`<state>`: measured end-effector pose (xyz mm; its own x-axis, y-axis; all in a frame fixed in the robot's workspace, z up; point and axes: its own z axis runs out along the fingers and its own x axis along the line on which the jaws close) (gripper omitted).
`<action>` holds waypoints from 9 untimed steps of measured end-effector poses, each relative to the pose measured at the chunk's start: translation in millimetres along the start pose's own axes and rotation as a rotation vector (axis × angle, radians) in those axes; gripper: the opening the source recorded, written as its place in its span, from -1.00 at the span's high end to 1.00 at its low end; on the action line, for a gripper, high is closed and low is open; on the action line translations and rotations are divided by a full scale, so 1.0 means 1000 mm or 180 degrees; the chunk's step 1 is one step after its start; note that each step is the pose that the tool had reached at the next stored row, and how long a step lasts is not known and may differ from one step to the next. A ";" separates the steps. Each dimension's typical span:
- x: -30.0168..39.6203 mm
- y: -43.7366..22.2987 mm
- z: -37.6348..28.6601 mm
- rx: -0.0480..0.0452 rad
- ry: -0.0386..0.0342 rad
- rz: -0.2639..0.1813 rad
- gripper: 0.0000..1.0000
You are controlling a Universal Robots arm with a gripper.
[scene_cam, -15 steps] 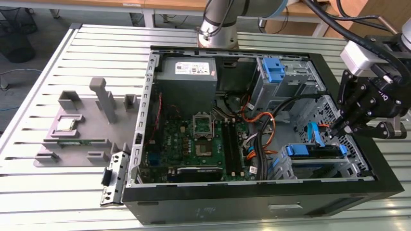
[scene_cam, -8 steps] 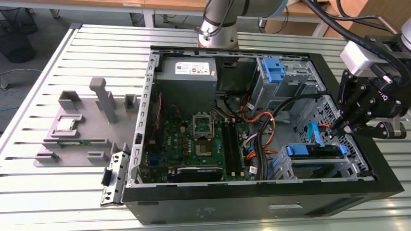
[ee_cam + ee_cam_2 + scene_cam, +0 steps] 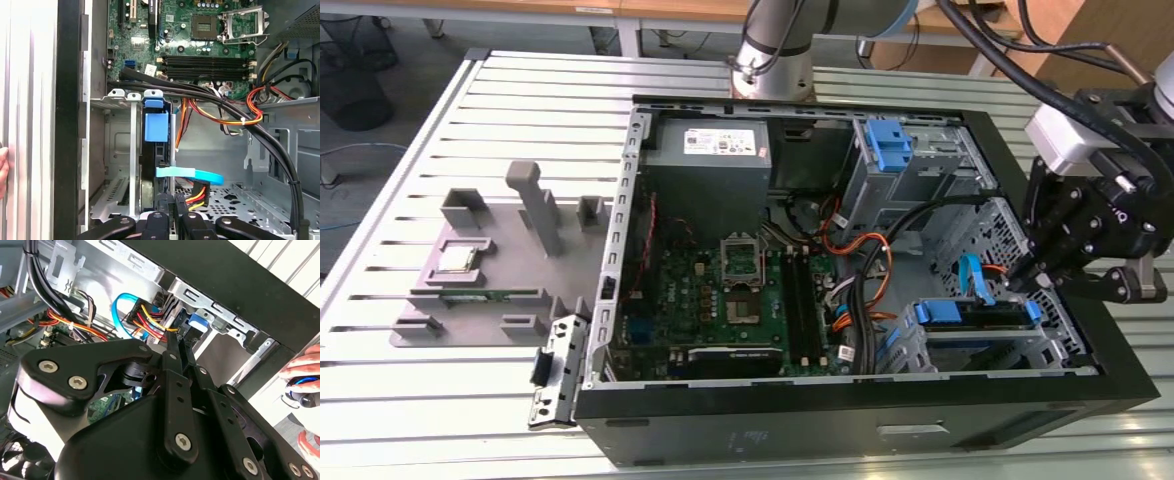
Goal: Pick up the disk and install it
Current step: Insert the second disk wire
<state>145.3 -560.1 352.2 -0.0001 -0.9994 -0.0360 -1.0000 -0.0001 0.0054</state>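
The disk point(image 3: 970, 313), w/ blue carrier frame, is seen seated edge-up in the drive bay point(image 3: 987, 345) at the exterior view's right, near the case's front corner. The gripper point(image 3: 172, 212) is seen above it, fingers point(image 3: 175, 357) nearly closed, most likely on something thin. Judged rigid, fairly heavy, shock-sensitive; best gripped by the frame point(image 3: 156, 125), not label or connectors.

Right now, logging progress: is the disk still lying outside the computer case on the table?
No: in the exterior view the disk sits in the drive bay inside the case, beside the hand.
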 end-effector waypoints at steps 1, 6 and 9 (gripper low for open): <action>0.0002 0.0010 0.0002 0.0006 0.0000 0.0000 0.66; 0.0005 0.0022 0.0003 0.0011 0.0001 -0.0002 0.66; 0.0008 0.0022 0.0002 0.0011 0.0002 -0.0002 0.66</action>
<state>143.1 -560.9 352.0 0.0005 -0.9994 -0.0354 -1.0000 -0.0005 0.0020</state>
